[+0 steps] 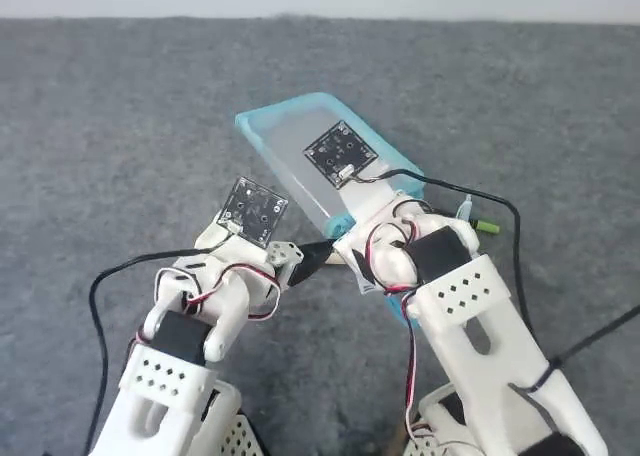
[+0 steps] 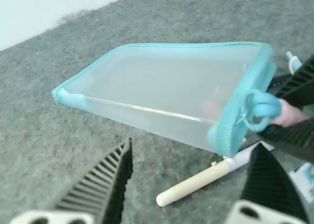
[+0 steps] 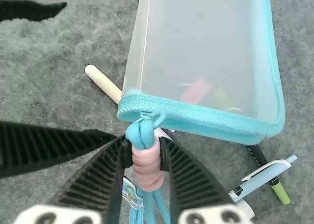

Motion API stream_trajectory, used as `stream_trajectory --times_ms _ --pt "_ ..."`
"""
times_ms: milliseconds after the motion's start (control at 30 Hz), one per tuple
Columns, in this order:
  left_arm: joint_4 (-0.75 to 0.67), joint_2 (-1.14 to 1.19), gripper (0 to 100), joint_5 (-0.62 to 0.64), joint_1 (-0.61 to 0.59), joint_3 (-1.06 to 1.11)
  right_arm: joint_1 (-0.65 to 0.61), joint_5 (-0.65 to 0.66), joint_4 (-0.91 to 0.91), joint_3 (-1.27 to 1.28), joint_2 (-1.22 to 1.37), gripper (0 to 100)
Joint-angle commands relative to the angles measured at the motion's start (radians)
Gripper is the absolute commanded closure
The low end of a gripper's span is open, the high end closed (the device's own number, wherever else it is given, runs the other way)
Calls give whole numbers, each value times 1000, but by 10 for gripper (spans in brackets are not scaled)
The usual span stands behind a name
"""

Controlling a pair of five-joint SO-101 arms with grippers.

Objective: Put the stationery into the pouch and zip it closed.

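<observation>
The grey carpet-like table (image 1: 120, 126) carries a clear pouch (image 1: 290, 141) with a light blue edge, which lies in the middle, just in front of both arms. Its long side runs away from the arms, and the zipper end points toward them.

The right gripper (image 3: 144, 148) is at this near end of the pouch. Its jaws are closed on the zipper pull (image 3: 146, 167) — a pink bead on a blue cord, which is tied to the corner of the pouch.

The left gripper (image 2: 192, 150) stands just beside that same corner with its jaws wide apart and nothing between them. A cream pen (image 2: 196, 182) lies on the table below this gap, and one end of it lies beneath the right gripper.

On the other side of the pouch, near the right gripper, lie a white and blue pen (image 3: 262, 177) and a thin pen with a green tip (image 3: 274, 184) — both outside the pouch.

Through the clear wall a pink shape (image 3: 196, 89) shows dimly.
</observation>
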Motion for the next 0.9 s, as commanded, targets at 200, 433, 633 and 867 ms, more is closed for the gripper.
stream_trajectory --times_ms 200,433,633,867 --pt "-121 137 647 -11 -9 -18 -12 -12 31 -28 -56 992" --pt "-207 273 647 -6 -87 -58 -7 -8 45 -26 -56 992" --pt "-232 351 647 -3 -118 -90 -4 -3 58 -26 -53 992" --pt "-267 344 647 37 -193 -93 -1 71 28 112 -54 992"
